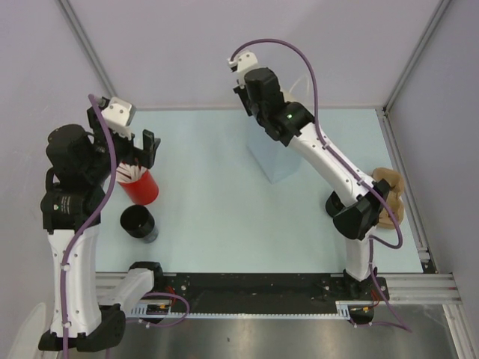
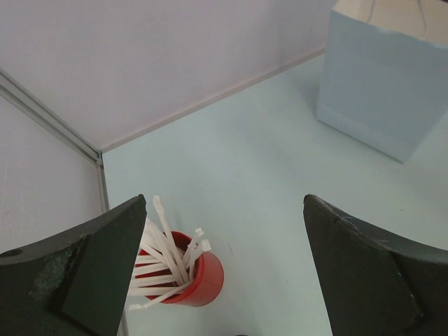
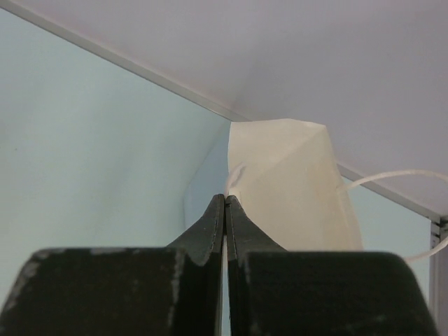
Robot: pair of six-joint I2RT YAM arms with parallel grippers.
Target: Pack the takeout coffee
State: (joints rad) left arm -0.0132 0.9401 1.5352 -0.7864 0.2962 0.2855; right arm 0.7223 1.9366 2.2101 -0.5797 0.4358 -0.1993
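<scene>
The left gripper [image 2: 224,204] hangs wide open over the red plastic cup of white straws [image 2: 183,269], so descending here could snag straws. Just nearer the arms stands the short black disposable coffee cup [image 1: 138,221], upright, long axis vertical, top up (lid detail unclear). The right gripper [image 3: 225,201] is pinched shut on a cord handle of the pale-blue paper bag [image 1: 273,158]; a slip would let its mouth sag.

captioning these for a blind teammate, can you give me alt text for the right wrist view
The right tool, jaws shut, pinches a white cord handle of the pale-blue paper bag, whose cream inside faces the camera. Another white cord handle trails off to the right; the pale-blue table lies to the left, with lavender walls behind.
</scene>
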